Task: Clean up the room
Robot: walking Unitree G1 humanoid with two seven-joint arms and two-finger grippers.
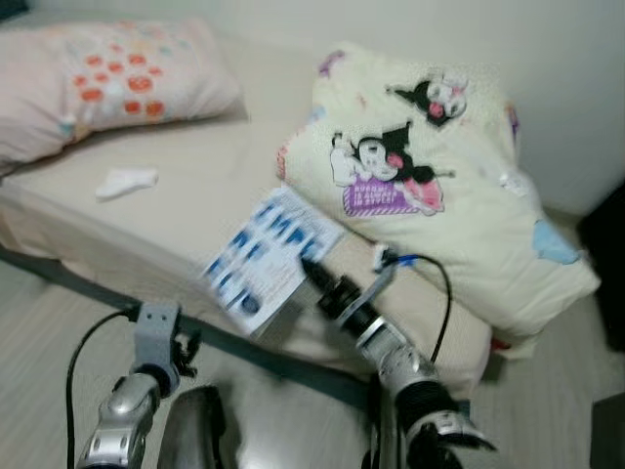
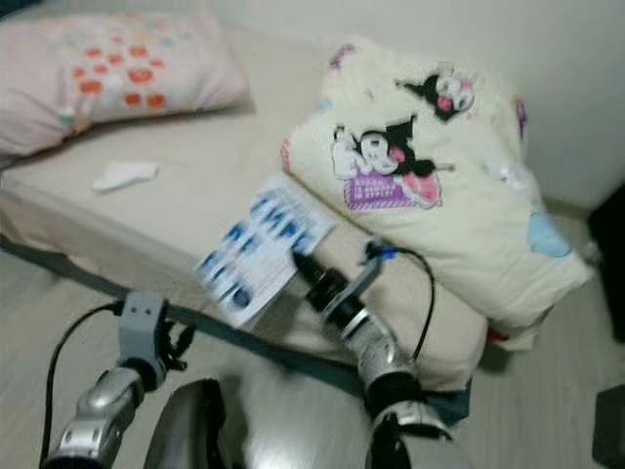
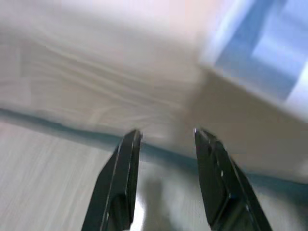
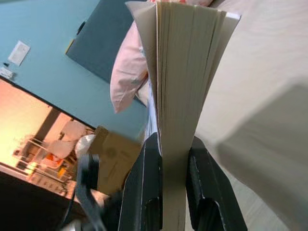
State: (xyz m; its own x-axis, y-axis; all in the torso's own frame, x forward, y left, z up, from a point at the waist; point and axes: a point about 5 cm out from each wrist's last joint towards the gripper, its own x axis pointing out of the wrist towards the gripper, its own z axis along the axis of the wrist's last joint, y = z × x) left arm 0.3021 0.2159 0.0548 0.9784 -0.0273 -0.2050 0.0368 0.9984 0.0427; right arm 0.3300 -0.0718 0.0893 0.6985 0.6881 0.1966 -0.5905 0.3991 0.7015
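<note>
**Operator:** At the near edge of the bed I have the right gripper clamped on a book; the wrist camera shows its page block pinched between both fingers, at the open edge I think; the blue-and-white cover hangs tilted over the mattress edge, lifted clear of the sheet as far as I can judge.

**Observer:** And the left side?

**Operator:** The left gripper hangs low over the floor by the bed frame, its fingers apart with nothing between them; I read it as idle, kept out of the right arm's way.

**Observer:** What else needs tidying?

**Operator:** A small white cloth, perhaps a sock, lies on the sheet near the pink pillow with orange dots; a folded cartoon-print blanket sits piled at the far right of the bed, just beside the book; I judge the book is the item in hand, held by one edge so it can be carried off; the grip is narrow, so the pages could fan or slip.
</note>
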